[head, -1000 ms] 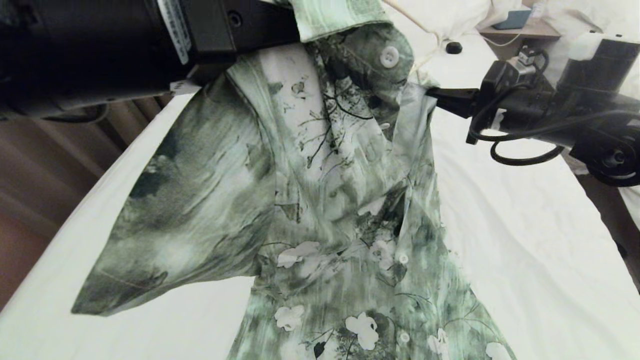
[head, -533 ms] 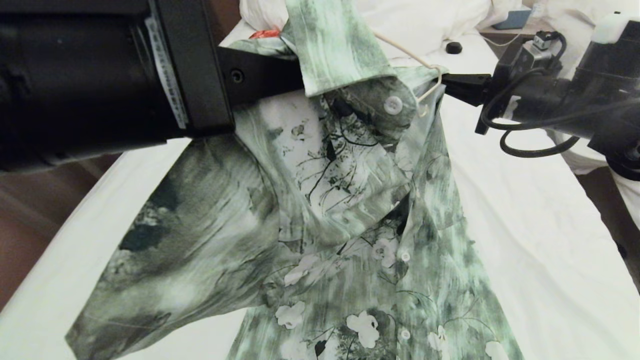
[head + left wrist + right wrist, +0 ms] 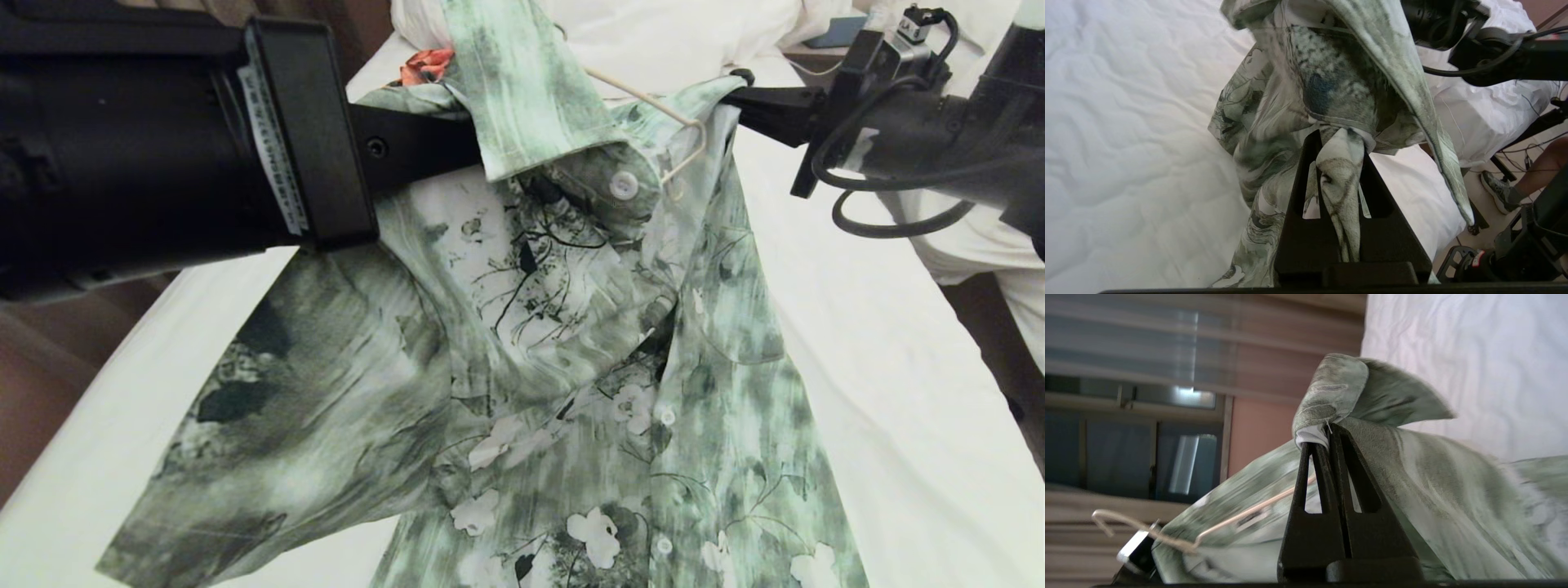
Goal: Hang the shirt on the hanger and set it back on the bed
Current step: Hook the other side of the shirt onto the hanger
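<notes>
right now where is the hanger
In the head view the hanger is up near the shirt collar, partly inside it, between the left gripper and the right gripper, raised over the bed.

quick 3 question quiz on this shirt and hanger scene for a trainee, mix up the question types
1. True or false: both end effectors are shut on the shirt.
2. Which end effector has the hanger wire closest to it? A) left end effector B) right end effector
3. Fill in: the shirt's lower part trails onto the ___.

Key
1. True: each pinches a fold of fabric.
2. B: the wire runs beside its fingers.
3. bed
</notes>
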You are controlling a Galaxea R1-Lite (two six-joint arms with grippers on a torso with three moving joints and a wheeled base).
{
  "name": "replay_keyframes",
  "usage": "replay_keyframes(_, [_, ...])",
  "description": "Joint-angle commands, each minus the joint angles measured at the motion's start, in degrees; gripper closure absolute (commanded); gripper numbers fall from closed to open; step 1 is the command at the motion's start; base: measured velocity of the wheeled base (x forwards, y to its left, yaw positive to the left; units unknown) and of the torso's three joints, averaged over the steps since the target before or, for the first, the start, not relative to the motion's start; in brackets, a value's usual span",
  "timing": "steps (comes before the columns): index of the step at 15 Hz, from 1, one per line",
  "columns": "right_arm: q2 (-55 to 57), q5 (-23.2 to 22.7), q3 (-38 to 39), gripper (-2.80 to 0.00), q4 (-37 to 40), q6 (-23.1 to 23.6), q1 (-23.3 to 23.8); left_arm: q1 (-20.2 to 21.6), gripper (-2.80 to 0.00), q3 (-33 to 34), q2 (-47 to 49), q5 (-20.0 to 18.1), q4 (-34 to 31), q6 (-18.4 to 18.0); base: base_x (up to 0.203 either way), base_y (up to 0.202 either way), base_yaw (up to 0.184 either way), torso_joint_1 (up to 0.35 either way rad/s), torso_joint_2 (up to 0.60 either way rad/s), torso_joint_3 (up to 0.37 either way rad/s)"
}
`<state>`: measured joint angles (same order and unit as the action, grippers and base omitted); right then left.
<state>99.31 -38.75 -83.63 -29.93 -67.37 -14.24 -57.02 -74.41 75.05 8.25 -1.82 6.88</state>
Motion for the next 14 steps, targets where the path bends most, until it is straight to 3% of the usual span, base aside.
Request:
replay_keyframes(1, [-1.27,-0.27,-0.05,0.00,0.47,0.03,-0.92,-0.13,0.00,-0.12,0.92,0.10,-0.03,-0.02,0.000,0.000,0.000,0.000,0.00,0.000])
replay_keyframes(4, [-2.01,-0.36,-0.13,0.00,2.41,5.26,-3.14,-1.85,0.00,-0.28,1.40,0.63,-0.03,-0.02,0.000,0.000,0.000,0.000,0.00,0.000])
replay_keyframes(7, [-2.90,-0.64,-0.72,0.00,2.62,6.10,-3.92,-5.95,0.00,-0.16,2.13,3.22,-0.32,-0.02,0.000,0.000,0.000,0.000,0.00,0.000])
replay_keyframes(14, [-6.86,-1.93,-0.07,0.00,8.06,9.79,-5.08,-8.20,0.00,-0.45,7.67,4.67,-0.03,0.14,0.000,0.000,0.000,0.000,0.00,0.000])
